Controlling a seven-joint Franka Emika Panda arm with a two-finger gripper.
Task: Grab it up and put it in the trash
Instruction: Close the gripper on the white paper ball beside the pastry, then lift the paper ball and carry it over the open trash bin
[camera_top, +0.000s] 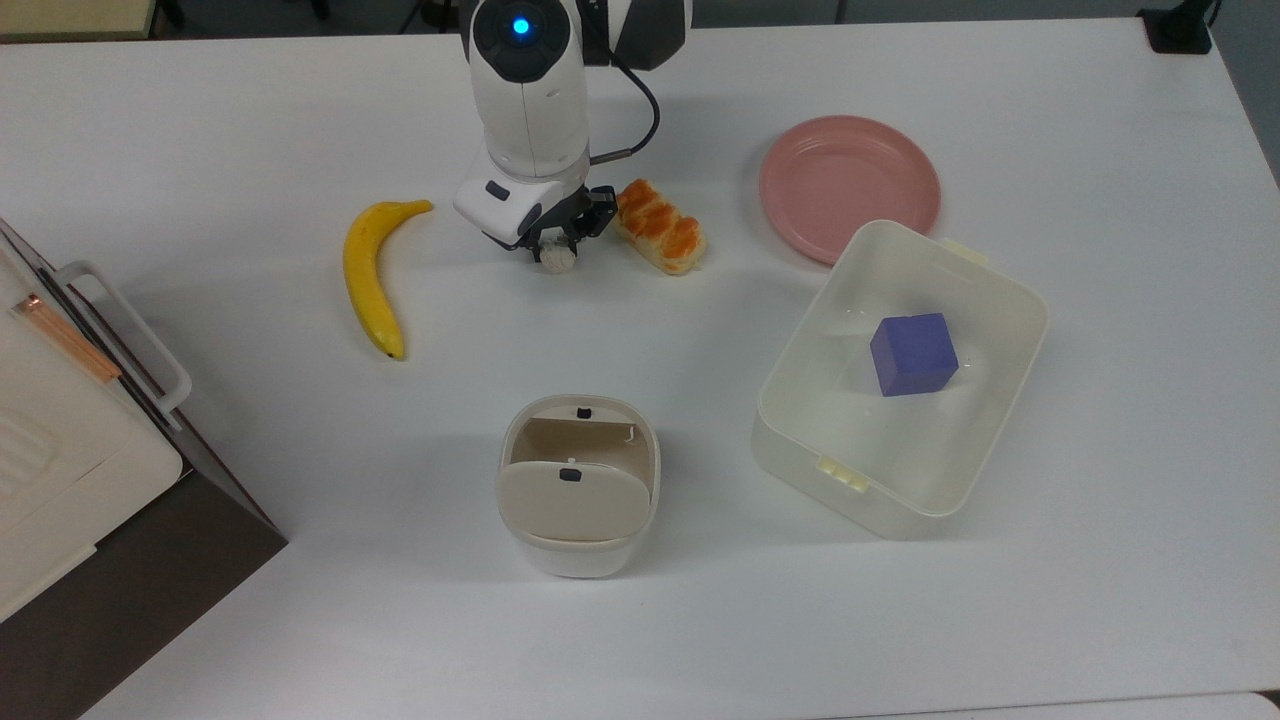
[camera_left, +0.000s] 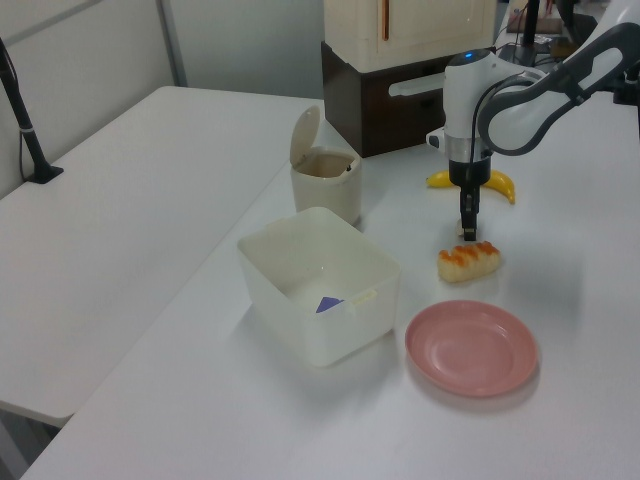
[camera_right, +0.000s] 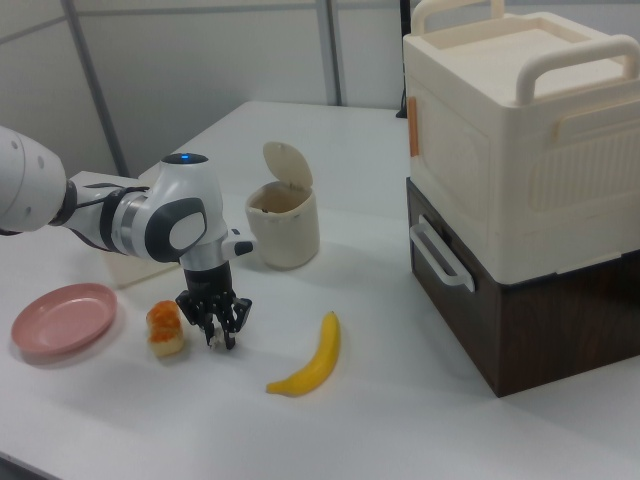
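Paper wad (camera_top: 556, 258), half-hidden, sits pinched in the closed pincer (camera_top: 553, 250) beside the bread roll (camera_top: 660, 239).

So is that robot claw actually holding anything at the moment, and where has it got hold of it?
Yes: the gripper is shut on the small crumpled paper wad, pinching its upper part between the fingertips, beside the bread roll.

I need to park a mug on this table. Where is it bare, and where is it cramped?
Bare: between the banana and the bin, and the table's far corner beyond the banana. Cramped: around the claw, bread roll, plate and tub.
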